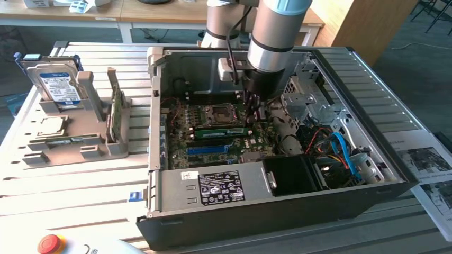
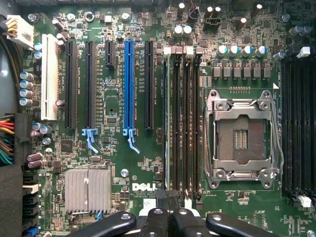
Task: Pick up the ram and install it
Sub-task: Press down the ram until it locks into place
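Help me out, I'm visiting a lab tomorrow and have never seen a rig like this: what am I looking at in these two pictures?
The machine is a robot arm reaching down into an open computer case. One picture comes from a camera off the arm that takes in the whole scene. The other comes from a camera on the wrist, looking straight down at the motherboard.

The arm's end effector is shut. It sits at the end of the memory slots, beside the square processor socket. The ram, a green stick, appears to stand in one of those slots. I cannot tell whether the end effector touches it.

On the slatted table, at the exterior view's left, a grey holder carries a hard drive and another green stick.
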You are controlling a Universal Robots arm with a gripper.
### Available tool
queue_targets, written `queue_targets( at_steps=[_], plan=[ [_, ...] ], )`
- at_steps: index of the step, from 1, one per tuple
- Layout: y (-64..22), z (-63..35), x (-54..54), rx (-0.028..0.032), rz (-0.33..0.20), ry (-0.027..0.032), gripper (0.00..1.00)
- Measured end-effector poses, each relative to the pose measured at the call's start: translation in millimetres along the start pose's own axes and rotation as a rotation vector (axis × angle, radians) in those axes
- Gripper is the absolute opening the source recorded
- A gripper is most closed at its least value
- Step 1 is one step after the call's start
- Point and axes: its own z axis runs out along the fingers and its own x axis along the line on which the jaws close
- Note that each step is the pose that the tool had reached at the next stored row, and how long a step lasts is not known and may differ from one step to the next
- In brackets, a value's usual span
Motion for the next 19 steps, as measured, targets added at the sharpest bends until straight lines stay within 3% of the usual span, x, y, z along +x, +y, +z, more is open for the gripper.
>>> queue_targets(
  at_steps=[19],
  plan=[
    [-1.2, 6.0, -0.2, 0.0008, 0.000, 0.0007, 0.11]
  ],
)
